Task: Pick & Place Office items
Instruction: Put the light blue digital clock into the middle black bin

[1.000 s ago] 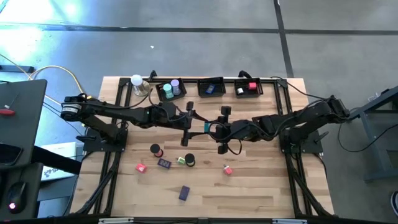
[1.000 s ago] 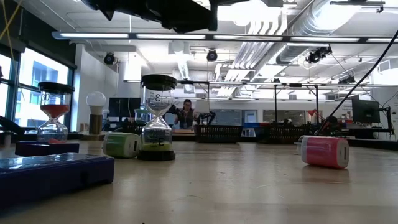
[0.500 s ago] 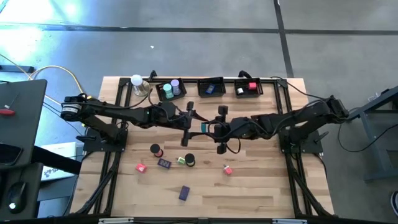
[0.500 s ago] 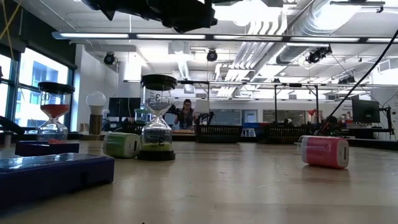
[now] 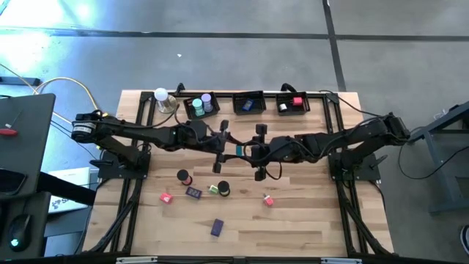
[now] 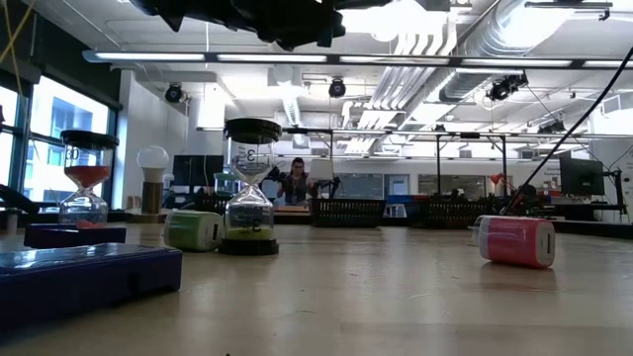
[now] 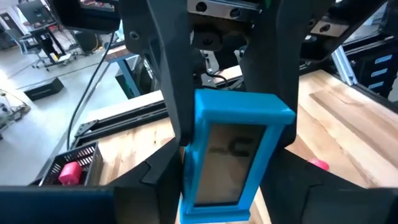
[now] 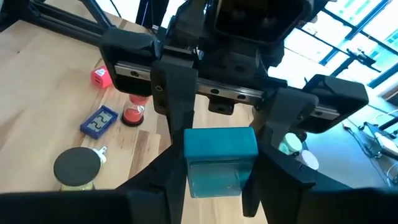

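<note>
**Here, both pincers hold one teal block**

The left gripper [image 5: 226, 149] and the right gripper [image 5: 253, 151] meet above the table's middle. Between both pairs of fingers sits the teal block [image 7: 233, 152], clamped from opposite ends, jaws partly closed around it.

A robotics lab or workshop: bare ceiling ducts [image 6: 465, 40] and strip lights [image 6: 297, 56] fill the top of the low view, with metal-framed workbenches [image 6: 415, 173] mid-frame, a grey concrete floor [image 5: 234, 59] around the wooden surface [image 5: 293, 220], and a monitor [image 6: 581, 176] at right.
</note>
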### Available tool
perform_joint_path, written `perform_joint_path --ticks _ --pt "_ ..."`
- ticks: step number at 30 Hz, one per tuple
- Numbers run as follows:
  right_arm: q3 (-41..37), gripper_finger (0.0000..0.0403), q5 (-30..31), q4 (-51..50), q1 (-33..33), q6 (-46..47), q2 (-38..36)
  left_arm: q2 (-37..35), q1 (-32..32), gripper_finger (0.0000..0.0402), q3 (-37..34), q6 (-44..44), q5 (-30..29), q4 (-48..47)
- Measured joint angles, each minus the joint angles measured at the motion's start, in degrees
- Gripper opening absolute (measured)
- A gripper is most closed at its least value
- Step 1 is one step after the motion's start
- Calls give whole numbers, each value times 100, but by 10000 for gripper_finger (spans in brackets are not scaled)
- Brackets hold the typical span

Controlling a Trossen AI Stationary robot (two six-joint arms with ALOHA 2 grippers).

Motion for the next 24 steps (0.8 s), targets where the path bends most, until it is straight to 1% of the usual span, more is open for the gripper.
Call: perform_joint_path --ticks 2,7,11,14,17,20,22,24 --pt "0 148 -50 -14 0 85 0 0 -7 155 0 12 -74 -11" --pt "-1 167 -51 -18 0 279 -4 0 -48 155 0 -120 -75 -44" --pt "0 190 -18 -52 4 200 -4 4 -89 151 0 -175 -82 -91" --pt "0 201 126 -64 46 63 -12 4 -111 151 0 -160 -98 -111" --pt "0 206 777 -168 232 -14 -117 4 -111 151 2 -160 -276 -160" --pt "-1 207 1813 -401 540 -56 -224 2 -111 151 4 -282 -603 -348" --pt "-1 207 2522 -526 774 111 -271 4 -75 151 2 -278 -631 -499" --pt "4 207 3019 -802 932 382 -284 4 -7 151 2 -327 -546 -499"
